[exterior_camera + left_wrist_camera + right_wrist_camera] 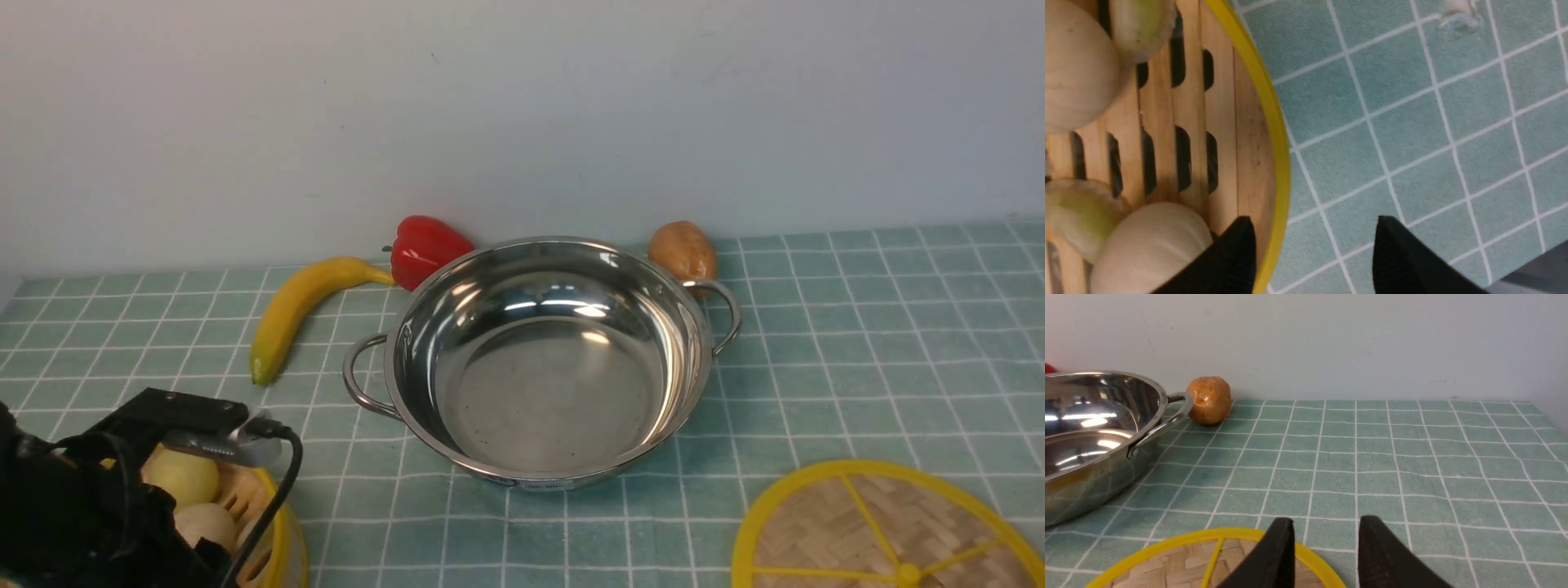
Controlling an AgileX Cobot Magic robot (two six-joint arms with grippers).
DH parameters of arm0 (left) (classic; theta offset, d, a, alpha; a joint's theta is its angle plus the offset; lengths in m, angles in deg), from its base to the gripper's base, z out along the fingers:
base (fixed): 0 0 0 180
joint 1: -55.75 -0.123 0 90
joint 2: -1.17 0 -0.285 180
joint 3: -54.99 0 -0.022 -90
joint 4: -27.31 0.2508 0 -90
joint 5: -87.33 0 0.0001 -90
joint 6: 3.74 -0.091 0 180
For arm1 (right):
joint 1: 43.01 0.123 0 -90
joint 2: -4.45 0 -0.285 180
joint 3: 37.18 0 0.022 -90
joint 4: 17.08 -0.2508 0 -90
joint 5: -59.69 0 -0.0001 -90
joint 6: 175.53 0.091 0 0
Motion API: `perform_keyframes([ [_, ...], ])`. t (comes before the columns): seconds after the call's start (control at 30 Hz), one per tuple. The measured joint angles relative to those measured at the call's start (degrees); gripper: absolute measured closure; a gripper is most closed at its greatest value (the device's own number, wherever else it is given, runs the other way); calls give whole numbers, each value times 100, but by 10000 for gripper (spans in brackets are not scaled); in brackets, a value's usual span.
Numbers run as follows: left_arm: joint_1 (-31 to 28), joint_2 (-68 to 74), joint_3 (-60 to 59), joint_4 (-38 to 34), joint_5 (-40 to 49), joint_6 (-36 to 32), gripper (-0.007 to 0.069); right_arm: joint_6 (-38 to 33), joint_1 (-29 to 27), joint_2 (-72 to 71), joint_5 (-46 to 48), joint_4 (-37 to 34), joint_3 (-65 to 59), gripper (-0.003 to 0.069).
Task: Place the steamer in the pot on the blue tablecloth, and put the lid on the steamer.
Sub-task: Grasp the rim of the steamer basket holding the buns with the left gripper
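While left fingers (1233, 253) straddle the steamer (1280, 163) rim wide, next likely close, lift to pot (547, 359); right fingers (1278, 555) half-open, empty.

No writing, number or brand can be read in any view. The only marked thing is a small label (539, 485) on the outer wall of the pot (424, 327), low and centre in the front view. Its print is too small and blurred to make out.
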Motion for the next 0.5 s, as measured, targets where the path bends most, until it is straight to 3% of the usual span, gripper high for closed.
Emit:
perform_keyframes([
  [0.5,197,1450,4,-112,-585,-4,256,0,0,0,0,0,0,416],
])
